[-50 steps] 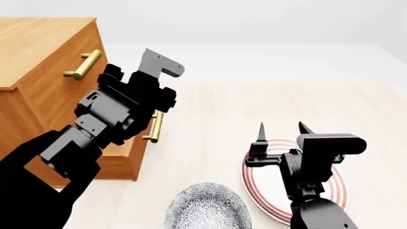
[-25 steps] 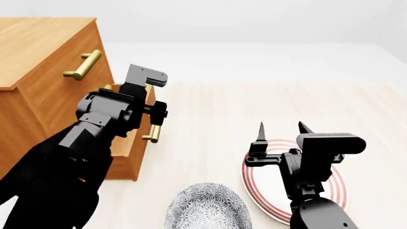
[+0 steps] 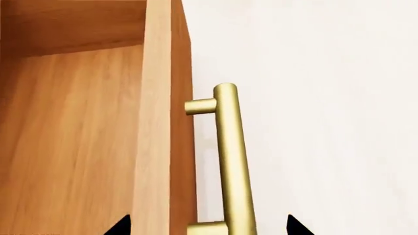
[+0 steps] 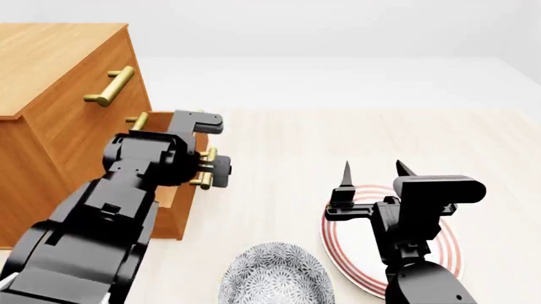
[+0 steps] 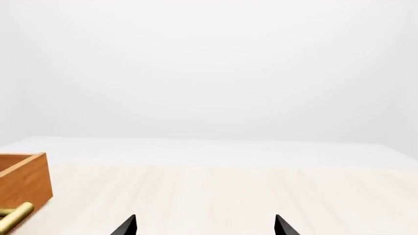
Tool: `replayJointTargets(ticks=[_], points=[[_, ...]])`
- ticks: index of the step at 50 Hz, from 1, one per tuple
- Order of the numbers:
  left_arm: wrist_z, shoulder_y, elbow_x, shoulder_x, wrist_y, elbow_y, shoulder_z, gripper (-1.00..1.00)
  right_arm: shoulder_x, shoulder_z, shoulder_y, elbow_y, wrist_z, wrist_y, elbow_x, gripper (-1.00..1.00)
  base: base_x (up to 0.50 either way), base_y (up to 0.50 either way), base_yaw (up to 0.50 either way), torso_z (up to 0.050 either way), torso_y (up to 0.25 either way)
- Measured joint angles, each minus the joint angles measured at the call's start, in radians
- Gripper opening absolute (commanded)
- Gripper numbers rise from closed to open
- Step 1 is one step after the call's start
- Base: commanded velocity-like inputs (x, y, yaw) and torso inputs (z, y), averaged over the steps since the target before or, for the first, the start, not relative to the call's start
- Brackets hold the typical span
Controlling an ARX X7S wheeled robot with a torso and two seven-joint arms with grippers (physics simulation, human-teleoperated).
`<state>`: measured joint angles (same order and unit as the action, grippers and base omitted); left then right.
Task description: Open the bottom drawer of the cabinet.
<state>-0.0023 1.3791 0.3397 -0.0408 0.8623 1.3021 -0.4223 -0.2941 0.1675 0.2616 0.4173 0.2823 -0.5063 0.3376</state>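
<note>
Two arms were in view: your left pincer stood spread, one fingertip on each side of the brass handle of the bottom drawer, not touching it. That drawer stood pulled partway out of the cabinet at the desk's left. Your right pincer hung spread and empty over the striped plate, beside the patterned bowl.
</note>
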Motion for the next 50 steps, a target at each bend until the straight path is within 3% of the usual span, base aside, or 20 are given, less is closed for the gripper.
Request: replayJointTargets(ticks=[13, 21, 28, 50], points=[[0.151, 0.001, -0.206, 0.014, 0.037, 0.001, 0.172, 1.00, -0.004, 0.001, -0.003, -0.003, 0.004, 0.006, 0.003, 1.00, 0.00, 0.00, 0.00, 0.000, 0.000], [0.212, 0.005, -0.229, 0.024, 0.040, 0.004, 0.179, 1.00, -0.006, 0.002, -0.005, -0.005, 0.006, 0.010, 0.006, 1.00, 0.00, 0.00, 0.00, 0.000, 0.000], [0.211, 0.006, -0.055, 0.029, 0.027, 0.005, 0.021, 1.00, -0.008, 0.002, -0.007, -0.003, 0.009, 0.010, 0.008, 1.00, 0.00, 0.00, 0.00, 0.000, 0.000], [0.155, 0.030, 0.749, 0.026, -0.076, -0.014, -0.747, 1.00, -0.023, -0.001, -0.007, 0.024, 0.022, -0.005, 0.020, 1.00, 0.00, 0.00, 0.00, 0.000, 0.000]])
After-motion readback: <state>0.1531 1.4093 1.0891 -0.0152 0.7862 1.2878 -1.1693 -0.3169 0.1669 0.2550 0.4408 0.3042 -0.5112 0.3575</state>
